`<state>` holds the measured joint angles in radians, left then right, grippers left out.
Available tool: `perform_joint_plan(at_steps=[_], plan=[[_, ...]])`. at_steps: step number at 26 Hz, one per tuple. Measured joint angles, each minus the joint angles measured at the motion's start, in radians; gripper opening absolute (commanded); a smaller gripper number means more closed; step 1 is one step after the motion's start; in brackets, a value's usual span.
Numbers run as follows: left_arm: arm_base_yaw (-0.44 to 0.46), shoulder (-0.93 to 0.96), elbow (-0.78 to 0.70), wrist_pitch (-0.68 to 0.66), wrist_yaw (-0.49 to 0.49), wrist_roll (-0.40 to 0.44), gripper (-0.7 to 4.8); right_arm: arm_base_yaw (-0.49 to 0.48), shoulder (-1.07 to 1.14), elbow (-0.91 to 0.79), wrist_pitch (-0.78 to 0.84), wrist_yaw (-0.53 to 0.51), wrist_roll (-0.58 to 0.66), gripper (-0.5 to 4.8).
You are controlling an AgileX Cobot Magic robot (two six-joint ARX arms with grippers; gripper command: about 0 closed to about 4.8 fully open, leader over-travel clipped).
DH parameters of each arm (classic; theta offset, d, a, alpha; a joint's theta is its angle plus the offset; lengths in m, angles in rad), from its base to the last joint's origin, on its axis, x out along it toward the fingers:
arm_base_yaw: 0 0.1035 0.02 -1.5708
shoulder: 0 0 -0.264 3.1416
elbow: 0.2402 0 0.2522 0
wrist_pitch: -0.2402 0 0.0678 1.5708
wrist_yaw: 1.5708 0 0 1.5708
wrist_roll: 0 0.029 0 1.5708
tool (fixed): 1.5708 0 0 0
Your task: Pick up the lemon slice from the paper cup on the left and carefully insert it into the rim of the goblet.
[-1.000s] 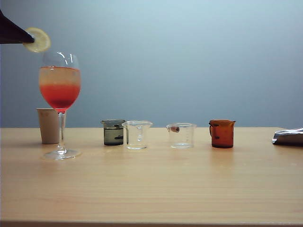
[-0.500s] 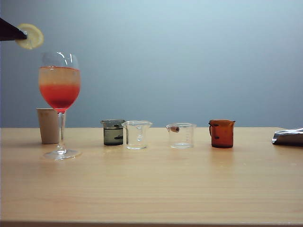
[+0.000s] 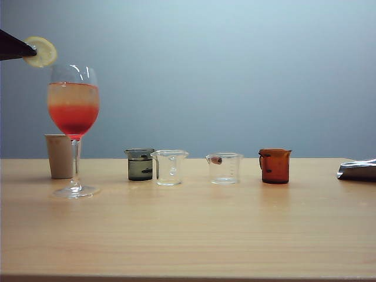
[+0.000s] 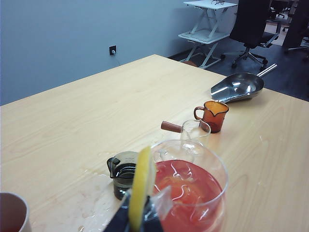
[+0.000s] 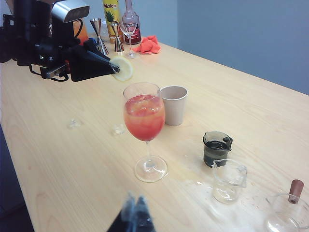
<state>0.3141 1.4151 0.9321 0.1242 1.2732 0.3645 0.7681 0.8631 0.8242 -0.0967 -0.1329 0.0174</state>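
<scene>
My left gripper is shut on the lemon slice, holding it in the air just above and left of the goblet's rim. The goblet stands upright with red-to-orange liquid. Behind it stands the beige paper cup. In the left wrist view the lemon slice stands edge-on between the fingertips, beside the goblet, with the paper cup at the corner. The right wrist view shows the lemon slice above the goblet. My right gripper hovers shut and empty.
Right of the goblet stands a row: a beaker of dark liquid, a clear beaker, a handled beaker and an amber jug. A metal scoop lies far right. Bottles and an orange cloth sit at the table's end.
My left gripper with the lemon slice has shifted slightly left, rising and then dropping back a little; the slice has turned somewhat. It stays above the goblet's left rim. Nothing else moved.
</scene>
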Motion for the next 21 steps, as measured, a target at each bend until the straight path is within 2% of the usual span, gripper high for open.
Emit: perform_joint_plan(at_steps=[7,15,21], plan=[[-0.044,0.000,0.000,0.002,0.000,0.000,-0.06,0.000,0.000,0.000,0.000,0.000,0.000,-0.03],[-0.044,0.000,0.000,0.012,-0.039,0.001,-0.06,0.000,0.000,0.000,-0.011,0.000,0.000,-0.03],[-0.044,0.008,0.000,0.009,-0.034,0.000,-0.06,0.000,0.000,0.000,-0.015,0.000,0.000,-0.03]])
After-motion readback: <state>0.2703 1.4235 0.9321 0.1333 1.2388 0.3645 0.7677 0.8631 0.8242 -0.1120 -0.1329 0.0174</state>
